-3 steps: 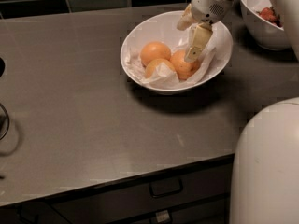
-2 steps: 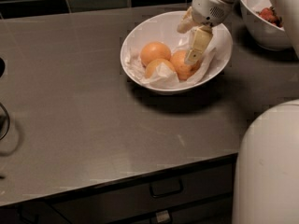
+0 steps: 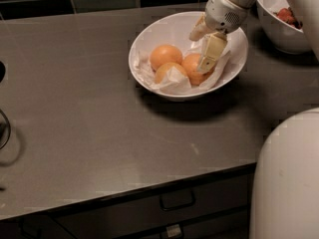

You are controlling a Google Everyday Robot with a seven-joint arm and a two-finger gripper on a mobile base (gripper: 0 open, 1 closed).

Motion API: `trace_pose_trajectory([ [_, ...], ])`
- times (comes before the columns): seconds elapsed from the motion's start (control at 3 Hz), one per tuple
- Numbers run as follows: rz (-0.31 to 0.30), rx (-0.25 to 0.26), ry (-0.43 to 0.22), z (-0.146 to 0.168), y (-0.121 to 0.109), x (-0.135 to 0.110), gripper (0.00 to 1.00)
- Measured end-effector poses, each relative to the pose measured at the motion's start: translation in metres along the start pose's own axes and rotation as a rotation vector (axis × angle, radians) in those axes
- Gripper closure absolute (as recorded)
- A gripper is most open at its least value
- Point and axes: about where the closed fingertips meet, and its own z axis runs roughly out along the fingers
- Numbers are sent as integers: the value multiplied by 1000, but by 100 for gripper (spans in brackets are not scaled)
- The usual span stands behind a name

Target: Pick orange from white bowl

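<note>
White bowl (image 3: 167, 28) sits upper centre of the frame on a grey counter (image 3: 99, 133). The gripper (image 3: 198, 54) reaches in from the upper right, fingers spread and clamping nothing. One finger (image 3: 212, 51) lies against the orange (image 3: 189, 66), at the bowl's right beside two other oranges (image 3: 166, 55).

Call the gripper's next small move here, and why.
Probably lower a little, then close. The gripper sits over the white bowl with its fingers spread, one across the right-hand orange, the other above it. It does not look seated around the fruit yet.
</note>
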Motion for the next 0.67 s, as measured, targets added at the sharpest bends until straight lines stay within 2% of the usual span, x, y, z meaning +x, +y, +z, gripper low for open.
trace_pose_trajectory([
  [0.67,3,-28,-4,11,0,3,29],
])
